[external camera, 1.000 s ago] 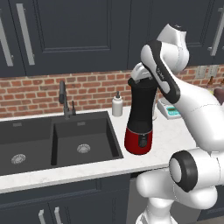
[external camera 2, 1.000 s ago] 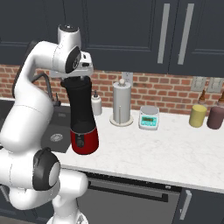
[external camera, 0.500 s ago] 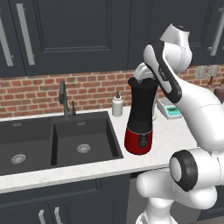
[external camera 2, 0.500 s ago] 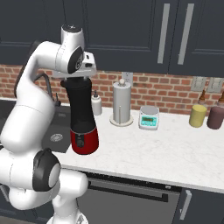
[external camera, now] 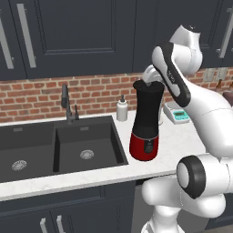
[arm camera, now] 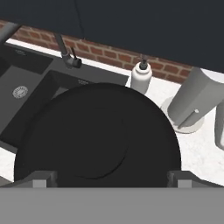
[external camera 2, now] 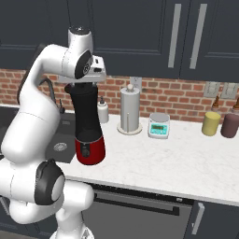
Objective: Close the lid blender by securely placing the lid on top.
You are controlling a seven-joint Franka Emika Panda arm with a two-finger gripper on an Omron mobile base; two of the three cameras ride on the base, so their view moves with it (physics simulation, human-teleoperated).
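Observation:
The blender [external camera: 146, 123] is a tall black jar on a glossy red base [external camera 2: 90, 150], standing on the counter just right of the sink. The lid [arm camera: 98, 135], a flat black disc, lies across the jar's top directly under the hand. My gripper [arm camera: 111, 177] hangs just above it, open. Its fingertips [arm camera: 43, 178] stand wide apart over opposite sides of the disc. In the left base view the gripper [external camera: 150, 78] sits at the jar's rim, and in the right base view the gripper [external camera 2: 88, 80] covers part of the jar top. Whether the fingertips touch the lid I cannot tell.
A white soap bottle [external camera 2: 102, 111] stands behind the blender by the brick wall, with a paper towel holder [external camera 2: 130, 109] and a kitchen scale [external camera 2: 158, 125] to its right. Two jars [external camera 2: 211, 123] stand at the far right. The black sink [external camera: 54, 145] and faucet [external camera: 66, 102] lie left. Dark cabinets hang overhead.
The hand has shifted only slightly above the jar top. The jaws stay wide and the blender has not moved.

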